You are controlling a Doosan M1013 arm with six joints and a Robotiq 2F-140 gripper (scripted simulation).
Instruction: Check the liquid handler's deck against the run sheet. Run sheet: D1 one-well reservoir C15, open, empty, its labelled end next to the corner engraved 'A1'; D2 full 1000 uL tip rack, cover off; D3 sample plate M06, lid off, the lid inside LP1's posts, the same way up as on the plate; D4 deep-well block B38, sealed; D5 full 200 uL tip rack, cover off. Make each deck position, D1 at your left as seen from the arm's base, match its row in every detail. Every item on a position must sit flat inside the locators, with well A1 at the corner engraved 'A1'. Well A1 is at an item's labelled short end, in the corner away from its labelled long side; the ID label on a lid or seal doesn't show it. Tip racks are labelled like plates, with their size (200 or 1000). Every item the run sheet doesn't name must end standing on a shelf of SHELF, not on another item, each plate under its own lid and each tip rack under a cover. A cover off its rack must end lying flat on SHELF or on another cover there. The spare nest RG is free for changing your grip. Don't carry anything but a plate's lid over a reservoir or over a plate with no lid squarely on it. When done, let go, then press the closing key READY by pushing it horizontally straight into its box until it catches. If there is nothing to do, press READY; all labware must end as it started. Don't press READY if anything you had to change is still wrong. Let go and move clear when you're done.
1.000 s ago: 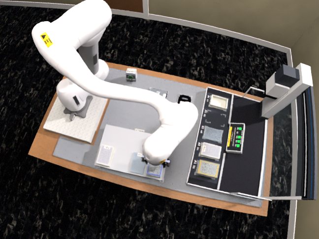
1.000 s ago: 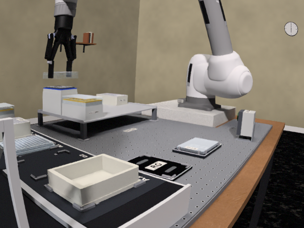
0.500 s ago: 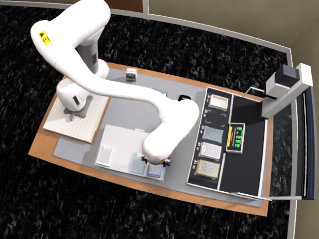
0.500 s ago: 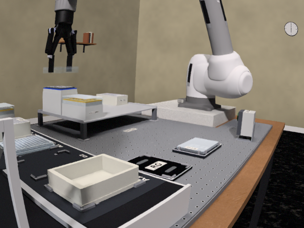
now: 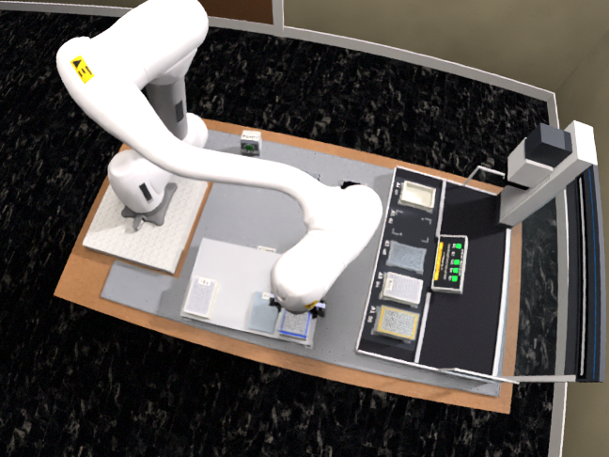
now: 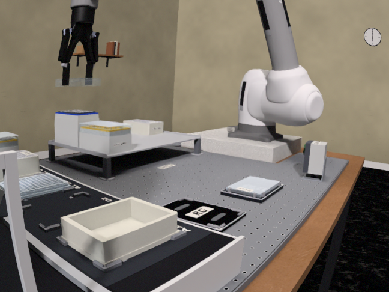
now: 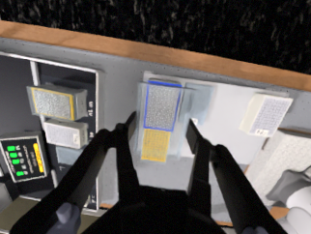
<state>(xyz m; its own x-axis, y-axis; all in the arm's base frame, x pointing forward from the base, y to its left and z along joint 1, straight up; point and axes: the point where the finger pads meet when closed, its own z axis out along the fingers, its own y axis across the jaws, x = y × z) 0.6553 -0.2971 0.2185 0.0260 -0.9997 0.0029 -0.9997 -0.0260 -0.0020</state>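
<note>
My gripper (image 6: 77, 80) (image 7: 161, 121) is shut on a clear tip-rack cover (image 6: 94, 82) (image 7: 181, 144) and holds it level, high above SHELF (image 6: 166, 137) (image 5: 231, 265). Straight below stands the blue-trimmed tip rack (image 6: 76, 125) (image 5: 295, 324) (image 7: 162, 107), its tips bare. Beside it stands a yellow-trimmed rack (image 6: 105, 136) under a cover. On the deck, the open white reservoir (image 6: 119, 226) (image 5: 416, 195) sits at D1. D2 (image 5: 412, 226) holds nothing. The clear sample plate (image 5: 406, 257) (image 6: 37, 184) sits at D3, a white block (image 5: 403, 288) at D4 and a yellow-trimmed rack (image 5: 397, 322) at D5.
A white box-shaped item (image 6: 143, 126) (image 5: 200, 296) stands on the shelf's far end, and a flat bluish cover (image 5: 260, 317) lies beside the blue rack. A lid (image 6: 253, 185) lies in its nest; the RG nest (image 6: 200, 212) is bare. The READY box (image 6: 316, 158) (image 5: 250, 142) stands near the arm's base.
</note>
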